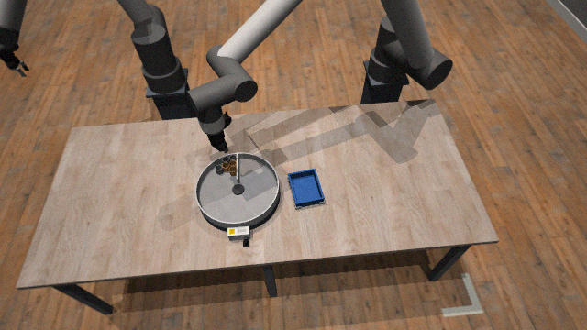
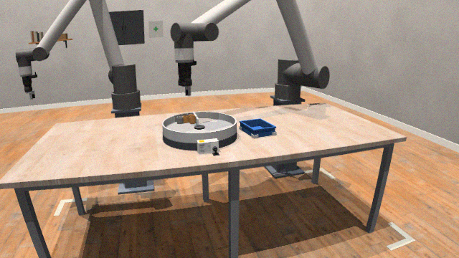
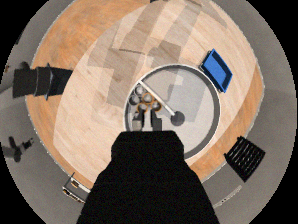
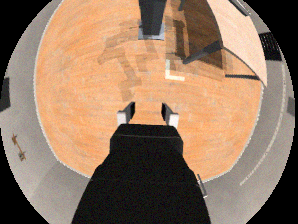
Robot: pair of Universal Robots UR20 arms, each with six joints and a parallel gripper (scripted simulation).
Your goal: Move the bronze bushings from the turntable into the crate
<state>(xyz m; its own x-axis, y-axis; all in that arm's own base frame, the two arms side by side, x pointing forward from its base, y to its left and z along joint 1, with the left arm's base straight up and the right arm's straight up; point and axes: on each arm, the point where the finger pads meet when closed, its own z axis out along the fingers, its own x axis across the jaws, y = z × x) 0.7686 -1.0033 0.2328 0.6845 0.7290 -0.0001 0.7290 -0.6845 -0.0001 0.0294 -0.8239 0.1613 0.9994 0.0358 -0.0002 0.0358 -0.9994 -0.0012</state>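
Observation:
Several bronze bushings (image 1: 233, 170) (image 2: 191, 119) (image 3: 147, 98) and steel bushings (image 1: 219, 169) (image 2: 179, 120) (image 3: 134, 99) stand bunched upright on the turntable (image 1: 220, 202) (image 2: 186, 135) (image 3: 197, 100), beside its white bar (image 1: 238, 170). The blue crate (image 1: 309, 203) (image 2: 247, 130) (image 3: 213, 77) looks empty and level within its corner guides. My left gripper (image 1: 224, 150) (image 2: 188, 94) (image 3: 147, 114) is partly open, high above the table, near the turntable's back rim; nothing shows between its fingers. My right gripper (image 1: 23, 69) (image 2: 32, 96) (image 4: 148, 107) is wide open and empty, off the table above the floor.
The turntable's raised wall surrounds the bushings, with a dark hub (image 1: 238, 189) (image 3: 177, 118) at its centre. A small white box (image 1: 238, 232) (image 2: 208, 146) stands against its front. The crate sits close beside the turntable, with a narrow strip of table (image 1: 283, 203) between them.

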